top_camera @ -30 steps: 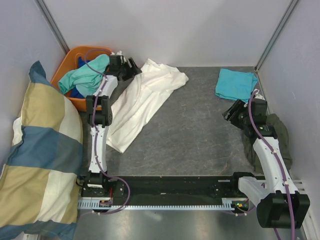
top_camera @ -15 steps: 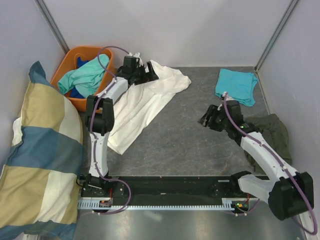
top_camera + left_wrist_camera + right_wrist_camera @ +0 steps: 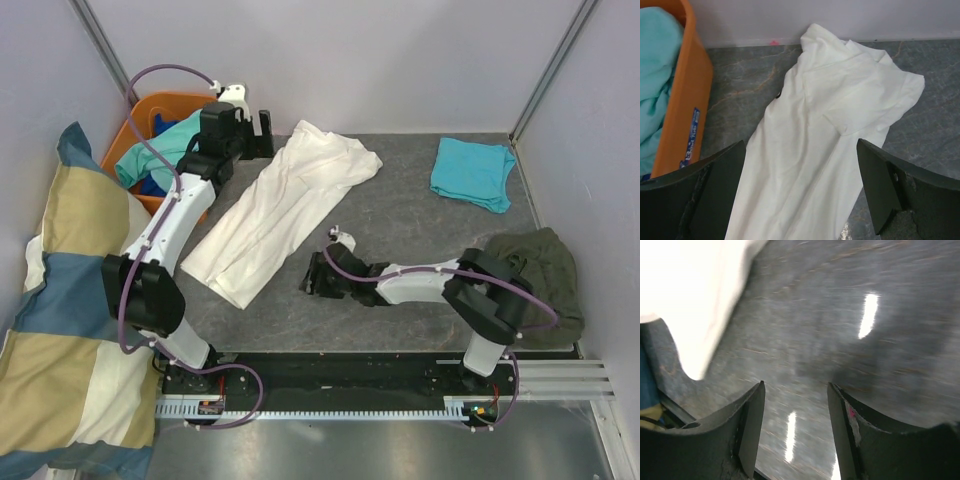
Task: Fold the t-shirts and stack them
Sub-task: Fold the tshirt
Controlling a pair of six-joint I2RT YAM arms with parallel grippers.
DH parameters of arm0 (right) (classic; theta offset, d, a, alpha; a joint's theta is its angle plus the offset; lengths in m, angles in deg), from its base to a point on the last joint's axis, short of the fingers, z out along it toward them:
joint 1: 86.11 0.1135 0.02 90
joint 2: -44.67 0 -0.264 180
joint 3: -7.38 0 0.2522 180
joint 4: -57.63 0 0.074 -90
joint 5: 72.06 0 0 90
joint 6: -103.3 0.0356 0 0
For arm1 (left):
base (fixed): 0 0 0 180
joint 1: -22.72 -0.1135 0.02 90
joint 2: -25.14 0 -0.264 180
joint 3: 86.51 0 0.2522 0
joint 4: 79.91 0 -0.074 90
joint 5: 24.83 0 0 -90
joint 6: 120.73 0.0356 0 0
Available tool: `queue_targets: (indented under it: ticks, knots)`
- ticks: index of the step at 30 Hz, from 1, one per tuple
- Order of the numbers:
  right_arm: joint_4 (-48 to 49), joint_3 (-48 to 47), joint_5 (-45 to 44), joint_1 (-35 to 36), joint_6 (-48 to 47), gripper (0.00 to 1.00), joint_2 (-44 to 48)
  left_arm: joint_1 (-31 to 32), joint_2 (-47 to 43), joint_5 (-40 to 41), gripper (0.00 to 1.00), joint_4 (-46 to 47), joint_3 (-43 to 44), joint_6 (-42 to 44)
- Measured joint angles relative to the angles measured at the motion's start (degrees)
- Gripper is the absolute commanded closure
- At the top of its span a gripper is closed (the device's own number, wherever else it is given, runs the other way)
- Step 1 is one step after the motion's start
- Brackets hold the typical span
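Diagonally across the top view's left-centre lay the cream-white t-shirt [image 3: 280, 210], a folded turquoise t-shirt [image 3: 473, 172] at upper right. A mint-green t-shirt [image 3: 165, 150] filled the orange basket [image 3: 150, 103], whose blue sticker [image 3: 690, 137] was unreadable. The left gripper [image 3: 801, 147] above the shirt and the right gripper [image 3: 795, 390] near its lower hem both gaped empty.

The right end effector [image 3: 796, 387] gapes over table [image 3: 840, 315] — t-shirt [image 3: 690, 290] upper-left.

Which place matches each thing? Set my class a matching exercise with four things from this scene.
Things:
1 white t-shirt
2 turquoise t-shirt
3 mint-green t-shirt
4 checked pillow

Places:
A in the orange basket
B spread out long on the table
C beside the table's left edge
D folded near the table's far right corner

Pairs: 1-B, 2-D, 3-A, 4-C
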Motion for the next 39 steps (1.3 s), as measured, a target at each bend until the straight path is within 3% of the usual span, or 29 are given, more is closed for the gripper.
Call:
queue_targets:
  ticks: [13,14,15,16,17,22,26,33,39]
  knots:
    - [10.8,-16.8,-6.7,3.5,9.9,0.41,-18.5,-1.9,-5.8,1.8,0.00,-4.1,-4.5,2.5]
    - [11.0,-18.4,-6.8,3.5,10.2,0.45,-19.8,-1.9,-6.1,1.5,0.00,-4.1,-4.7,2.5]
    - [11.1,-20.0,-7.0,3.6,10.4,0.71,-21.1,-1.9,-6.3,1.4,0.00,-4.1,-4.9,2.6]
    - [11.2,-21.4,-7.0,3.6,10.6,0.91,-22.3,-1.9,-6.6,1.1,0.00,-4.1,-5.1,2.6]
    - [11.1,-22.5,-7.0,3.7,10.5,1.00,-23.3,-1.9,-6.9,1.0,0.00,-4.2,-5.3,2.6]
    - [9.6,-23.8,-7.4,3.7,11.5,1.00,-25.1,-1.9,-8.3,0.7,0.00,-4.3,-6.2,2.9]
    - [8.5,-15.8,-9.4,4.0,10.8,1.00,-18.7,-2.0,-8.6,-0.1,0.00,-4.3,-6.5,2.9]
    - [-1.7,3.6,-14.5,3.5,7.4,1.00,2.8,-2.1,-9.2,-2.6,0.00,-6.0,-7.8,2.8]
    - [-8.9,13.1,-15.3,0.7,4.2,1.00,14.3,-2.1,-17.9,-7.1,0.00,-7.4,-13.7,1.8]
